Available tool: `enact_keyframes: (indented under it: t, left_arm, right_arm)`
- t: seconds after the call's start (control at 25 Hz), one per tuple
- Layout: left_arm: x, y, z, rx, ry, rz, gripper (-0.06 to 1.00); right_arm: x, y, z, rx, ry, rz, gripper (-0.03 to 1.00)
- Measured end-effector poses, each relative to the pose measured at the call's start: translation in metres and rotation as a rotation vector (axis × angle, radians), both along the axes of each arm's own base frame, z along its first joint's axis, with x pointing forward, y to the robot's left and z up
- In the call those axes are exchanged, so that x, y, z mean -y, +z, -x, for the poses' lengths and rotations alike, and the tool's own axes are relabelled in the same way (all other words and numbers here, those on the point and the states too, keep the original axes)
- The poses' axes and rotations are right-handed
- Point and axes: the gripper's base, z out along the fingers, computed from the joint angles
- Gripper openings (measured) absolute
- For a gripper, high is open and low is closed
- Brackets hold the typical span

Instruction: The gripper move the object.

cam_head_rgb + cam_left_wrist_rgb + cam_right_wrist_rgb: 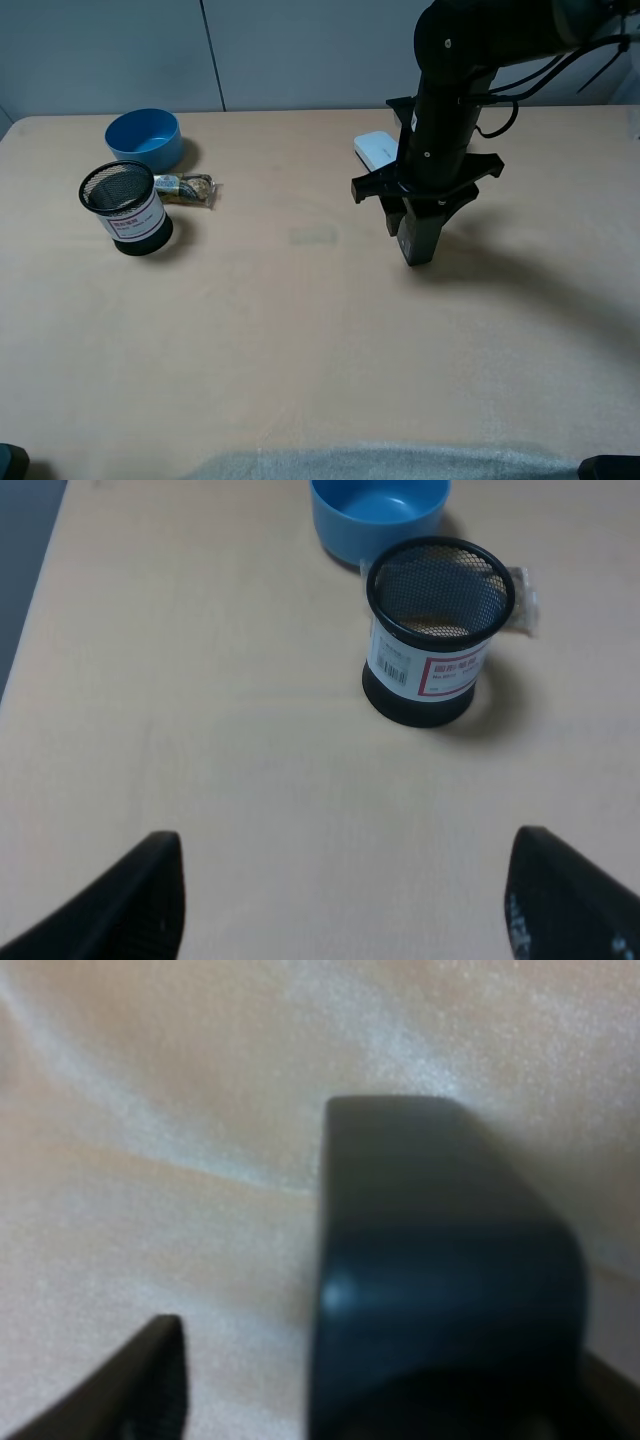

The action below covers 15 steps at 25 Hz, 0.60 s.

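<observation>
Object [440,1260]: dark, flat-sided block, right of the middle of the table [300,350], at mid-depth, between the fingers of the right gripper [418,238]. Jaws there closing, with one finger [150,1380] clearly apart from the flat side and the other hidden behind the block. Left gripper [345,845] spread wide, holding nothing, with the mesh cup [432,630] ahead of it and apart. Probably light and stiff, smooth-sided, so perhaps slippery. Best pinched squarely across the two broad flat faces, low on the body, to avoid twisting or tipping. Count: one object, one mesh cup, one blue bowl [145,137], one wrapped packet [188,188] just beside the cup, one white item [375,150] beyond the right arm, and two grippers.
</observation>
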Motion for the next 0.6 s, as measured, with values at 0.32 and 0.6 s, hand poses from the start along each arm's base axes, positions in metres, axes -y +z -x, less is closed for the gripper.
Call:
enact_keyframes:
  t: [0.32, 0.6]
  left_arm:
    - [0.0, 0.0, 0.0, 0.0, 0.0, 0.0, 0.73]
    - [0.0, 0.0, 0.0, 0.0, 0.0, 0.0, 0.73]
  right_arm:
    - [0.0007, 0.0, -0.0002, 0.002, 0.008, 0.008, 0.3]
    - [0.0007, 0.0, -0.0001, 0.001, 0.024, 0.008, 0.3]
